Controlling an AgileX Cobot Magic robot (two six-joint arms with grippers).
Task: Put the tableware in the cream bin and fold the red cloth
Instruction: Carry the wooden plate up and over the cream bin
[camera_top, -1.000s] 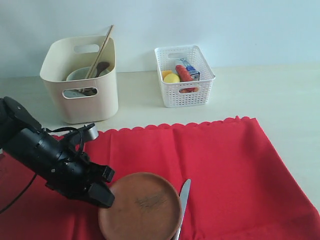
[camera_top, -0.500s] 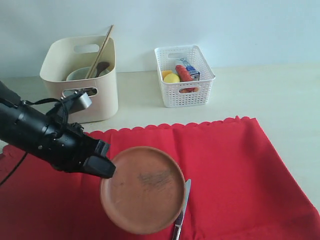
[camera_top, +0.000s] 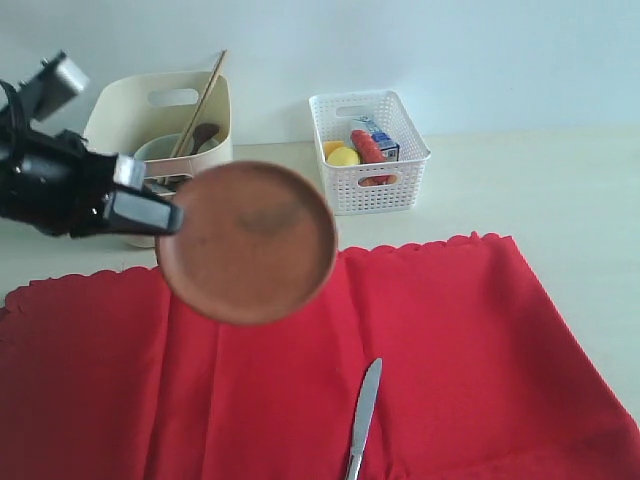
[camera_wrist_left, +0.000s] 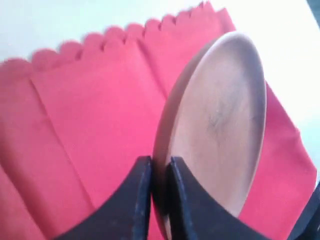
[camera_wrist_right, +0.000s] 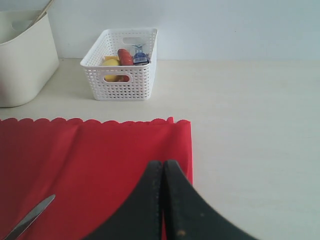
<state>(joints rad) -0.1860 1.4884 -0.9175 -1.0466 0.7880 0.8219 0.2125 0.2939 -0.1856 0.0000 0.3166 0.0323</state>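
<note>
At the left, the left gripper (camera_top: 165, 215) has its fingers clamped on the rim of the plate (camera_top: 250, 240). The plate hangs tilted in the air beyond the fingertips, clear of the red cloth (camera_top: 450, 330) beneath. Holding it by the edge probably lets it slip on edge into the cream bin (camera_top: 222, 130) just behind the fingers. The bin holds a bowl (camera_top: 150, 148) and a chopstick (camera_top: 205, 95) leaning out, but the arm and plate hide its front, so the rest is hard to make out. Farther from those fingers the knife (camera_top: 362, 420) lies on the cloth, not yet collected, its handle cut off by the frame edge. The white basket (camera_top: 370, 190) stands beyond the scalloped edge. The right gripper (camera_wrist_right: 162, 167), unseen from outside, is held still well above the table with its fingers pressed together on nothing, apparently waiting.
</note>
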